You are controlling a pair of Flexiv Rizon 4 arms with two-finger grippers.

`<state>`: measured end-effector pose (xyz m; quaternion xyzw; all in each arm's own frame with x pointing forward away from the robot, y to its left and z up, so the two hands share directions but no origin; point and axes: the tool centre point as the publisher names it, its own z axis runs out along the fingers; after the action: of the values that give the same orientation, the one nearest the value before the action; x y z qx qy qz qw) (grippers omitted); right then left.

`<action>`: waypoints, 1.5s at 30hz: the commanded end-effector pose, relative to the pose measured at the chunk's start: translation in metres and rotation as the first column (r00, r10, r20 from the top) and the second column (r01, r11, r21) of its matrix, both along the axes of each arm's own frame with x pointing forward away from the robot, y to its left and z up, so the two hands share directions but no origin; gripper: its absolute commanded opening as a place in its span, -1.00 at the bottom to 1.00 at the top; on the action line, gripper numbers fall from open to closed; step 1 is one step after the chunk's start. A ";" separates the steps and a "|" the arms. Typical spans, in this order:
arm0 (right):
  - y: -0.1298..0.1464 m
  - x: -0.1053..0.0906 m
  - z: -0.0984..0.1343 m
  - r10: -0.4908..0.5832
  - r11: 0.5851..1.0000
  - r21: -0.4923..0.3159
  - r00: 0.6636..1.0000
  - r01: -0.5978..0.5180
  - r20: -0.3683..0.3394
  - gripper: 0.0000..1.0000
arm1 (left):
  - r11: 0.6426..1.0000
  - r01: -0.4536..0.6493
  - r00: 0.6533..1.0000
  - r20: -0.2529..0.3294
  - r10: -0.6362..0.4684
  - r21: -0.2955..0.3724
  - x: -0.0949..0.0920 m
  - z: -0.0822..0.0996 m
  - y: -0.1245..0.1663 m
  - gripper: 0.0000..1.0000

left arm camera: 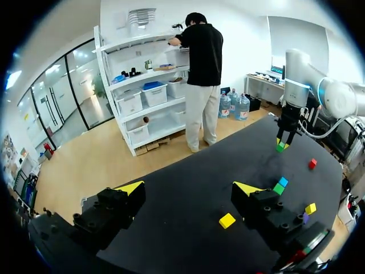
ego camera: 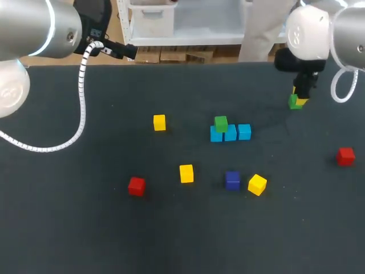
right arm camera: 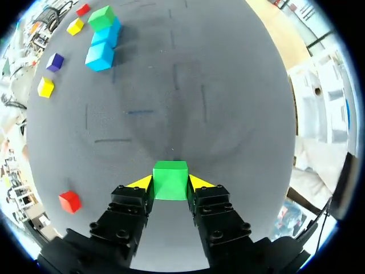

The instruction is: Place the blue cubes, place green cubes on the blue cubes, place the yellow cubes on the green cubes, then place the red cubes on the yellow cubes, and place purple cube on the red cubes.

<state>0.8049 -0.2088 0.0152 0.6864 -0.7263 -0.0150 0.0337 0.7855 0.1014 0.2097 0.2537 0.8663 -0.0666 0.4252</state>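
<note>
Three blue cubes (ego camera: 230, 133) form a row at mid-table, and a green cube (ego camera: 220, 123) sits on the leftmost one. At the back right, my right gripper (ego camera: 297, 101) points down at the table, shut on a second green cube (right arm camera: 170, 180) that sits between its yellow tips. Loose yellow cubes lie at the left (ego camera: 159, 122), middle (ego camera: 186, 173) and right (ego camera: 257, 184). One red cube (ego camera: 136, 185) lies front left and another (ego camera: 345, 156) far right. The purple cube (ego camera: 232, 180) rests in front of the blue row. My left gripper (left arm camera: 189, 188) hangs open and empty over the table's back left edge.
The black table (ego camera: 68, 228) has a wide bare stretch along its front and left. My left arm's white coiled cable (ego camera: 82, 97) droops over the table's back left part.
</note>
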 end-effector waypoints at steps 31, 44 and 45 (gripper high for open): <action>0.100 -0.124 0.068 -0.202 0.978 0.067 0.973 0.196 0.110 -1.00 | 1.000 0.003 1.000 0.000 -0.003 -0.002 0.001 0.000 0.001 1.00; 0.131 -0.137 0.056 0.001 0.999 0.045 0.991 -0.007 0.131 -1.00 | 1.000 0.003 1.000 0.000 -0.003 -0.002 0.001 0.000 0.001 1.00; 0.133 -0.138 0.056 0.020 0.998 0.050 0.991 -0.027 0.130 -1.00 | 1.000 0.003 1.000 0.000 -0.003 -0.002 0.001 0.000 0.001 1.00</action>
<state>0.6704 -0.0769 0.0734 0.6893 -0.7241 0.0080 -0.0225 0.7855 0.1015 0.2096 0.2536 0.8663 -0.0666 0.4252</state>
